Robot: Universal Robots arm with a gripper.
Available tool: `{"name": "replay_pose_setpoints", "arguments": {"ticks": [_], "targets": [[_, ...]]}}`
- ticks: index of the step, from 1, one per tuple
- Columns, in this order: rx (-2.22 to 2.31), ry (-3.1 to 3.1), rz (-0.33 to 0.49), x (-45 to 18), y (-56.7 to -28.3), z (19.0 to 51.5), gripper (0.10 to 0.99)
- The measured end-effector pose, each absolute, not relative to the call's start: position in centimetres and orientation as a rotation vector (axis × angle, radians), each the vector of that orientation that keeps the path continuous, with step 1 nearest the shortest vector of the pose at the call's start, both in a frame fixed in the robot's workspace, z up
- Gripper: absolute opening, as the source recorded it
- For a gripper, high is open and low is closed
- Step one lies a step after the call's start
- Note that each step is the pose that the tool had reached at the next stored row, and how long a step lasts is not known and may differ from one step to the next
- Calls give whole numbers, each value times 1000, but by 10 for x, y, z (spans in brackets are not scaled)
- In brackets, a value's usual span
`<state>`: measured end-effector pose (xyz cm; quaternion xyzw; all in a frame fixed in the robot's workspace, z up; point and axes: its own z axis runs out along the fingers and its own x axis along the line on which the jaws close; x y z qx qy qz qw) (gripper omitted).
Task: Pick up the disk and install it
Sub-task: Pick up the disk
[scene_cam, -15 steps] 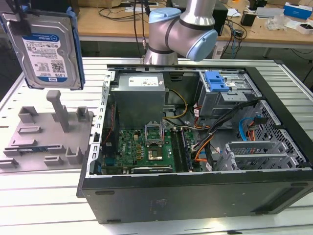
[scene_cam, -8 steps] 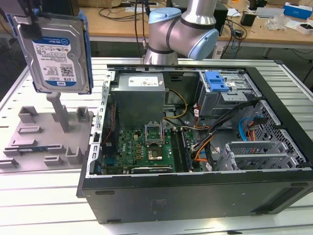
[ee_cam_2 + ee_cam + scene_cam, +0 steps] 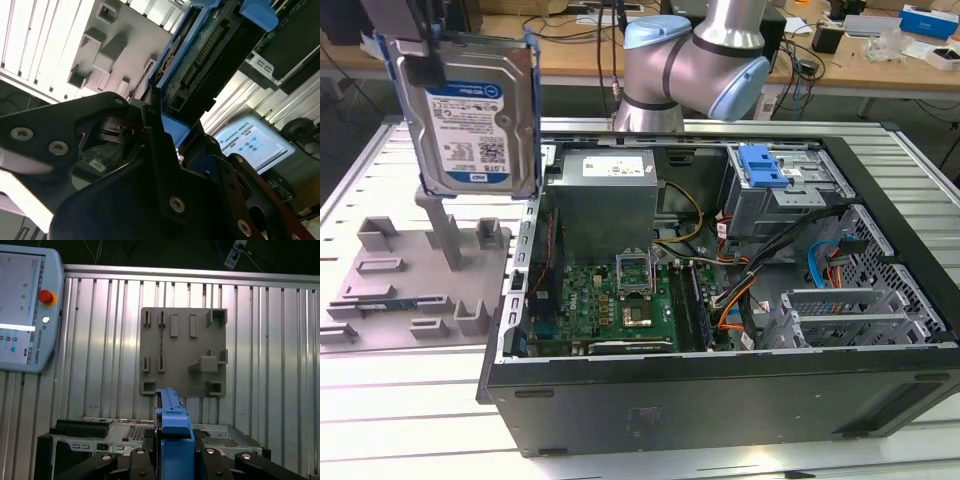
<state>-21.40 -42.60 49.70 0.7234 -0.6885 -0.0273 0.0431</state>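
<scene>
Closest, the hand [image 3: 173, 452] is closed on the blue-framed disk [image 3: 470, 110]. It holds the disk upright above the grey holder [image 3: 390, 285] on the table [image 3: 380, 400], beside the open computer case [image 3: 720, 410].

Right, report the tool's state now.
Tool: closed on the disk, holding it upright by its blue carrier edge.
</scene>
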Motion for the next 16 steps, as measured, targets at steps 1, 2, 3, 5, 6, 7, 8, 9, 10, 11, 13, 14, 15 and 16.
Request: {"name": "replay_pose_setpoints", "arguments": {"ticks": [1,2,3,5,6,7,8,9,10,11,13,14,15,16], "targets": [[2211,-2105,-82,-208,-427,497,369],[2211,-2105,-81,-205,-428,497,369],[2210,-2104,-80,-198,-430,497,369],[2209,-2104,-79,-188,-432,497,369],[2209,-2103,-78,-182,-433,497,369],[2208,-2102,-78,-177,-434,497,369],[2208,-2102,-78,-169,-436,497,369],[2207,-2101,-77,-163,-438,497,369],[2206,-2101,-77,-158,-439,497,369],[2206,-2100,-77,-152,-440,497,369],[2205,-2100,-77,-140,-443,497,369],[2205,-2100,-77,-134,-445,497,369],[2205,-2100,-77,-129,-446,497,369],[2204,-2099,-77,-123,-448,497,369]]}}
